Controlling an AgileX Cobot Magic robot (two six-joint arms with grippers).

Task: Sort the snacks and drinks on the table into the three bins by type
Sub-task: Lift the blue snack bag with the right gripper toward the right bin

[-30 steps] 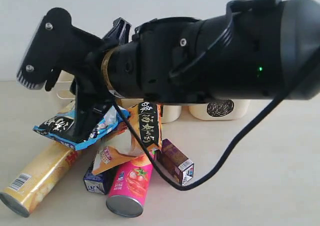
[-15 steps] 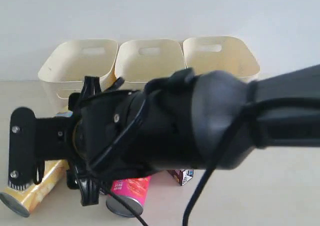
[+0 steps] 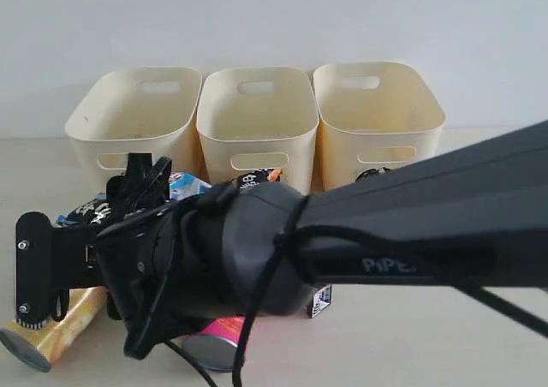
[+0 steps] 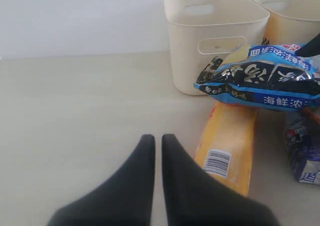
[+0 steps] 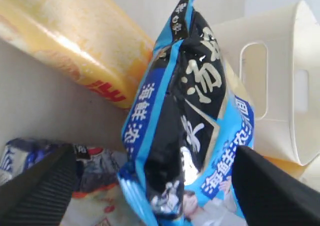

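Spreads right fingers (image 5: 40, 186) wide on either side of blue bag (image 5: 185, 121) in snack pile on worktop (image 4: 75, 116).

Shows "PiPER" in white on the black arm (image 3: 385, 264) filling the lower part of the exterior frame. Shows Chinese characters, white on black and on blue, down the bag's face, and a barcode on the yellow tube (image 4: 227, 146) lying partly under it. Grips nothing with the open right fingers; cannot tell whether either one touches the bag. Holds left fingers (image 4: 140, 181) closed together and empty over bare worktop, just beside the yellow tube. Places the bag left of centre in the exterior frame, in front of the three bins (image 3: 254, 72) lined across the upper frame, with the yellow tube in the lower left corner and the pink-red tube (image 3: 214, 329) at the bottom edge.
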